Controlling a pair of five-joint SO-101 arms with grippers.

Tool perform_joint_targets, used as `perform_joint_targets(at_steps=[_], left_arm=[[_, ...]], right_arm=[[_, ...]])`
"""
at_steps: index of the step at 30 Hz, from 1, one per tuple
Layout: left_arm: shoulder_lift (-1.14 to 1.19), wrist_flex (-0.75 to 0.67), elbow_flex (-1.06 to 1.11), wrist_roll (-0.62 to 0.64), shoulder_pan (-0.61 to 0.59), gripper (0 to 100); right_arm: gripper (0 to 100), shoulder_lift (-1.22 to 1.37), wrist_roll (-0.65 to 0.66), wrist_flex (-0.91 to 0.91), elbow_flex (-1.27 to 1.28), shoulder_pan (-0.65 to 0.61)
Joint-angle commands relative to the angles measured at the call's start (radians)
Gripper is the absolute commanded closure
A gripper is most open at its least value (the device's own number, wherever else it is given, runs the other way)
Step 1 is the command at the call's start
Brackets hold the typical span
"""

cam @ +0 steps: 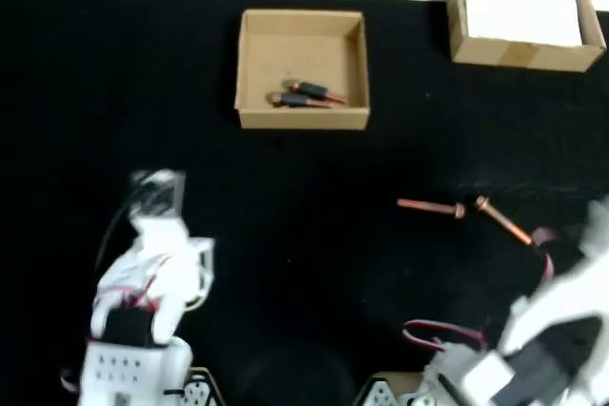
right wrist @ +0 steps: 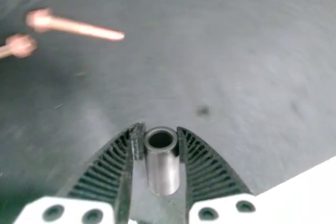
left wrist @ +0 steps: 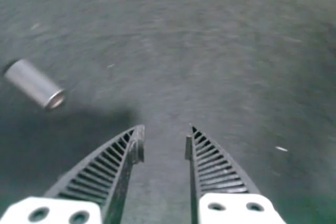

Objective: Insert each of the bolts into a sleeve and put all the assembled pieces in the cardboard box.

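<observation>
My right gripper point(right wrist: 158, 136) is shut on a short grey metal sleeve point(right wrist: 161, 161), which stands with its open bore facing out between the fingers. Two copper bolts point(right wrist: 73, 26) point(right wrist: 18, 45) lie on the black mat some way beyond it. In the high view these bolts point(cam: 430, 206) point(cam: 504, 221) rest at the right, close to the right arm point(cam: 561, 306). My left gripper point(left wrist: 163, 142) hangs open over bare mat, with a second loose sleeve point(left wrist: 34, 84) lying off to one side. The cardboard box point(cam: 249, 68) at the back centre holds two assembled pieces point(cam: 304, 94).
A second cardboard box point(cam: 457, 26) with a white inside stands at the back right corner. The left arm point(cam: 152, 263) sits at the front left. A pale strip point(right wrist: 310, 192) borders the mat near the right gripper.
</observation>
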Motion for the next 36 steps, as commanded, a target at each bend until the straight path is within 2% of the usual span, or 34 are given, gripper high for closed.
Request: perform_joint_targets(at_steps=[1, 7, 13, 15, 17, 19, 21, 26, 32, 36], left_arm=[[0.486, -0.026, -0.374, 0.003, 0.099, 85], [1.194, 0.203, -1.124, 0.002, 0.251, 85], [1.613, 0.425, -1.805, -0.003, 0.484, 85], [1.735, 0.45, -1.998, -0.003, 0.564, 85], [1.857, 0.46, -2.189, 0.0, 0.624, 80], [1.985, 0.462, -2.364, 0.0, 0.673, 74], [2.106, 0.471, -2.523, -0.005, 0.716, 72], [2.364, 0.477, -2.803, -0.083, 0.792, 74], [2.526, 0.249, -2.911, -0.12, 0.799, 74], [2.555, 0.084, -2.911, -0.215, 0.797, 74]], right_arm=[[99.1, -0.12, 0.002, -0.15, 0.11, 0.142], [99.1, -0.213, 0.002, -0.455, 0.303, 0.289], [99.1, -0.213, 0.002, -0.805, 0.453, 0.417], [99.1, -0.196, 0.002, -0.917, 0.499, 0.449], [99.1, -0.166, 0.002, -1.013, 0.535, 0.478], [99.1, -0.131, 0.002, -1.075, 0.549, 0.501], [99.1, -0.094, 0.002, -1.101, 0.547, 0.518], [99.1, -0.042, 0.008, -1.115, 0.513, 0.539], [99.1, -0.064, 0.046, -1.11, 0.506, 0.544], [99.1, -0.114, 0.097, -1.109, 0.512, 0.547]])
